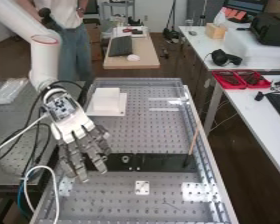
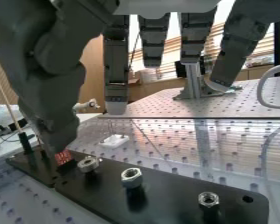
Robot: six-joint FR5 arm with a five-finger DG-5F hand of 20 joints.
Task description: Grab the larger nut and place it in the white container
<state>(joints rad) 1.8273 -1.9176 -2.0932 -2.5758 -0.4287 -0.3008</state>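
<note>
In the high view the hand [image 1: 73, 125] is above the left part of the black bar, its fingers open and overlapping the bar's left end. In the wrist view the hand's straight fingers [image 2: 115, 70] hang above and beyond the parts, the thumb low beside the bearing [image 2: 89, 164]. The larger nut [image 2: 131, 177] stands between the bearing and the smaller nut [image 2: 208, 200], untouched. Beyond the bar in the high view is the white container [image 1: 107, 103], on a white plate near the bench's far left.
The flat black bar [image 1: 157, 163] lies across the perforated bench, a thin stick [image 1: 194, 142] standing near its right end. A small white plate [image 1: 142, 188] lies nearer. Cables loop at the bench's left. A side table [image 1: 254, 112] holds red trays [image 1: 240, 79].
</note>
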